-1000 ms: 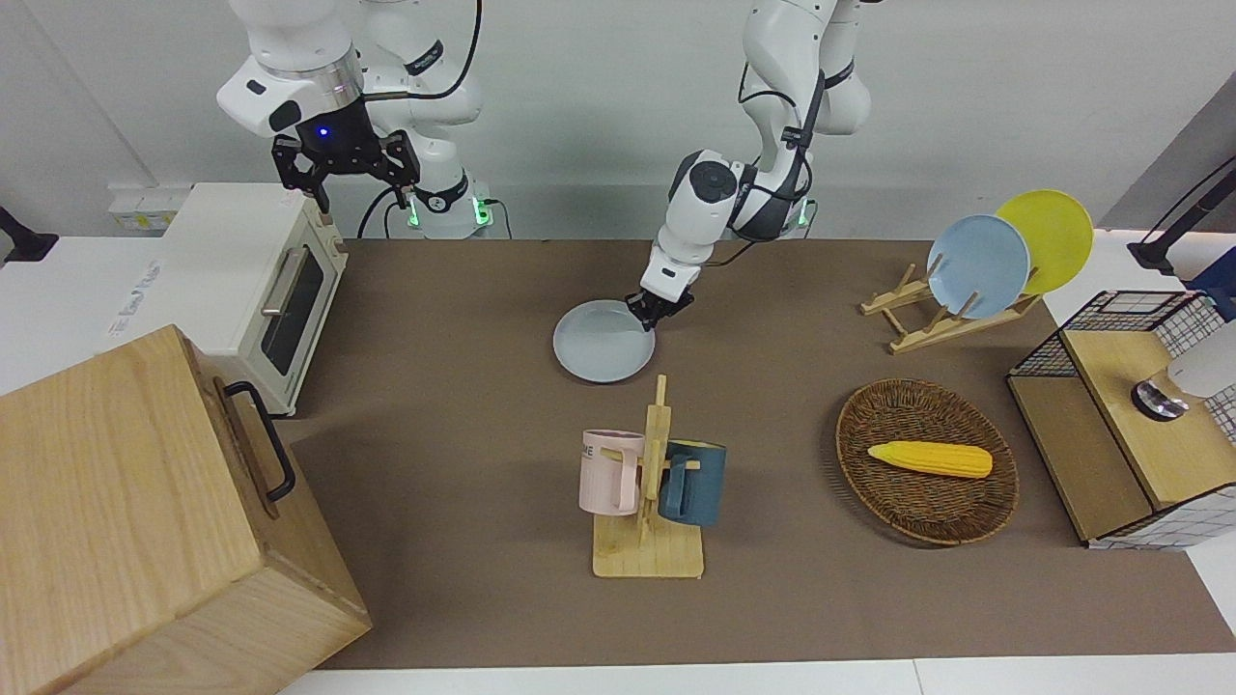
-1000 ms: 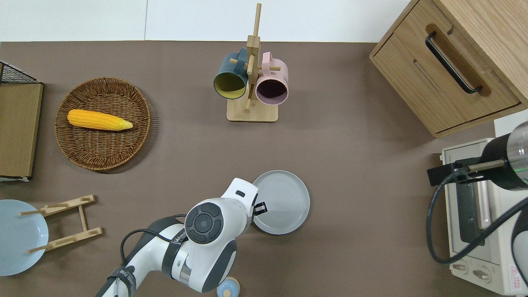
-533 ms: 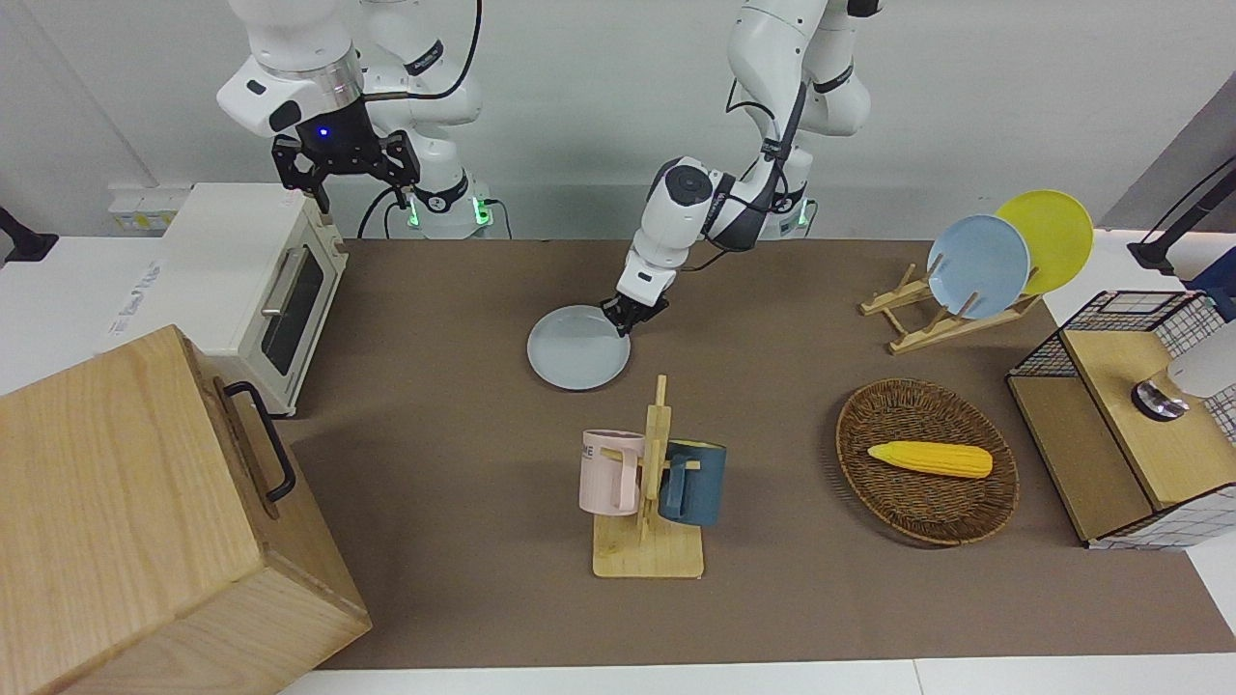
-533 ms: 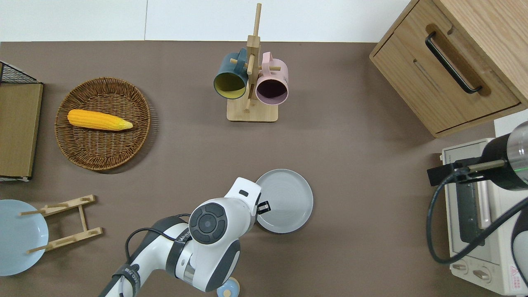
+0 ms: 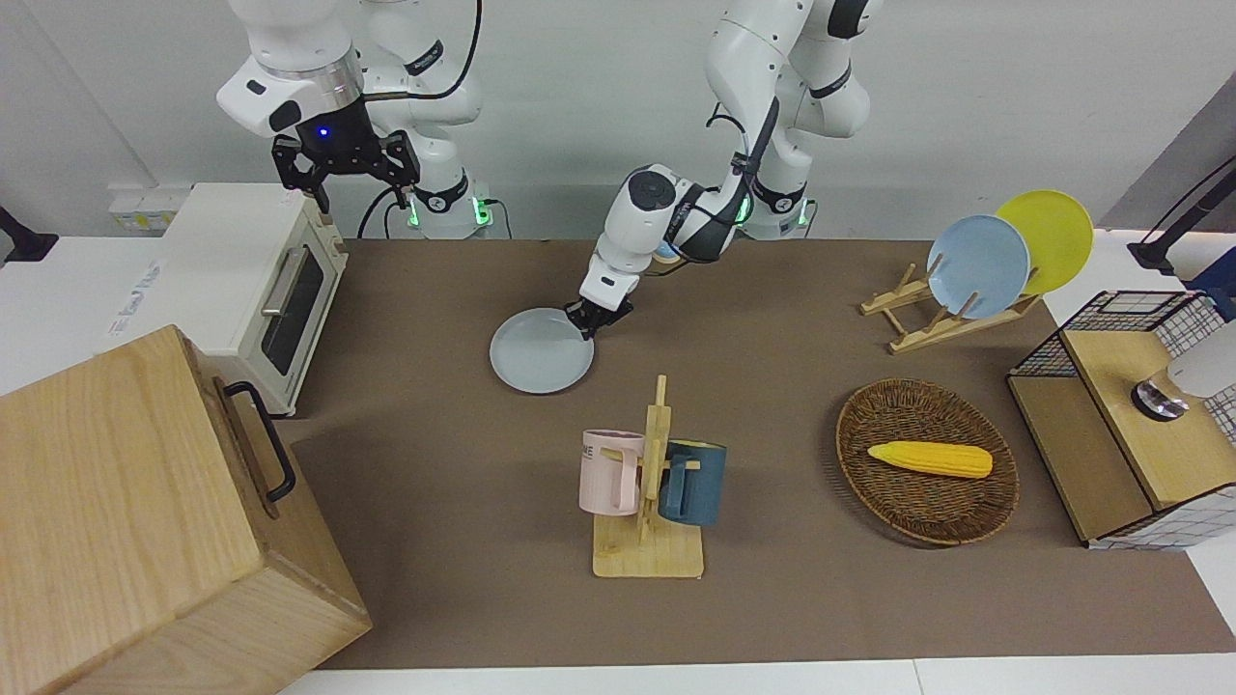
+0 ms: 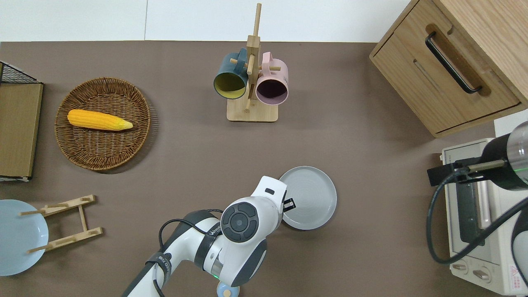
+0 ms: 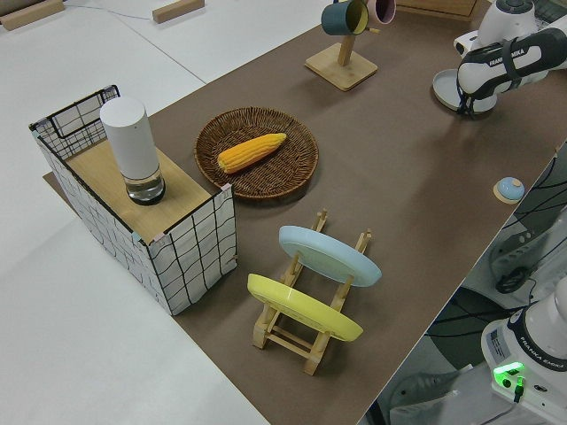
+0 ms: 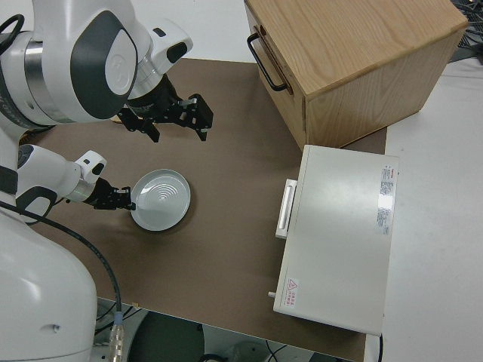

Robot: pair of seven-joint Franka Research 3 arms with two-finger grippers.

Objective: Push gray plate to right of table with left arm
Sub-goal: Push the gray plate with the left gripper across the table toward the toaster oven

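**Inspector A:** Location of the gray plate?

**Inspector B:** Flat on the counter, mid-width, nearer to the robots than the mug rack, well apart from the toaster oven.

**Inspector A:** Left tool?

**Inspector B:** Low at the plate's rim, on the edge toward the left arm's end, touching it. Finger gap: cannot tell.

**Inspector A:** Right tool?

**Inspector B:** Parked, fingers spread wide, holding nothing.

**Inspector A:** Other items?

**Inspector B:** Corn in the wicker basket.

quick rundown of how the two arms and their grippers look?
Both arms are white with dark gray joint caps. The left arm carries FRANKA lettering, a black cable and a small black left gripper. The right gripper is black, below a silver ring and blue light.
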